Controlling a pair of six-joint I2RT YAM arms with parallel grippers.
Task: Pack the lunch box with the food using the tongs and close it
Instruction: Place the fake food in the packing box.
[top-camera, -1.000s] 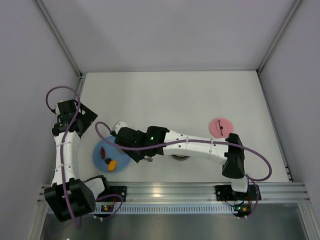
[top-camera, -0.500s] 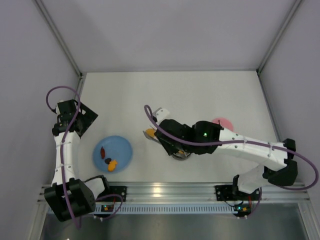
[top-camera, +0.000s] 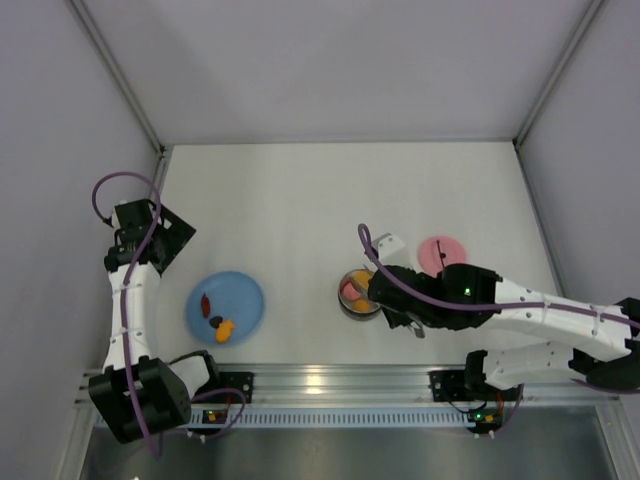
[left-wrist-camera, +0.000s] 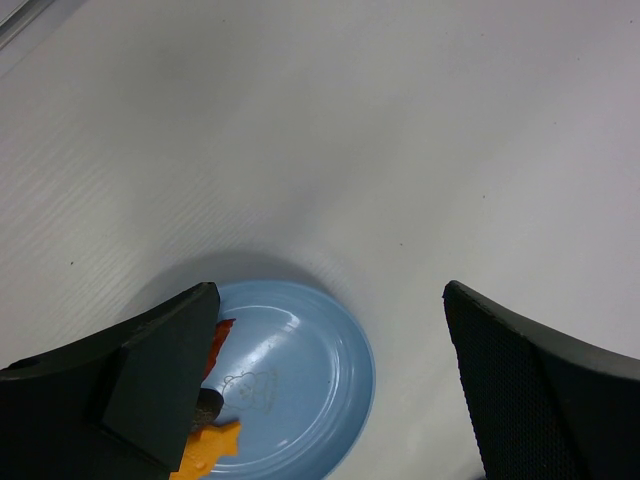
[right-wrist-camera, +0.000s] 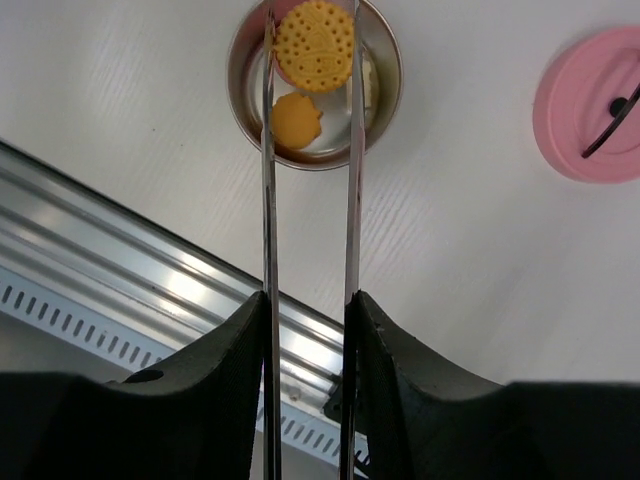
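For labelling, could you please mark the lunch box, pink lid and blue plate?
lunch box (right-wrist-camera: 393, 85): right wrist view, rim.
pink lid (right-wrist-camera: 575, 100): right wrist view, top.
blue plate (left-wrist-camera: 300, 390): left wrist view, centre.

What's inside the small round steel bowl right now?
A small orange slice and a pink piece lie in the steel bowl. A yellow dotted round biscuit, pinched in the long silver tongs, covers most of the pink piece and the floor beneath.
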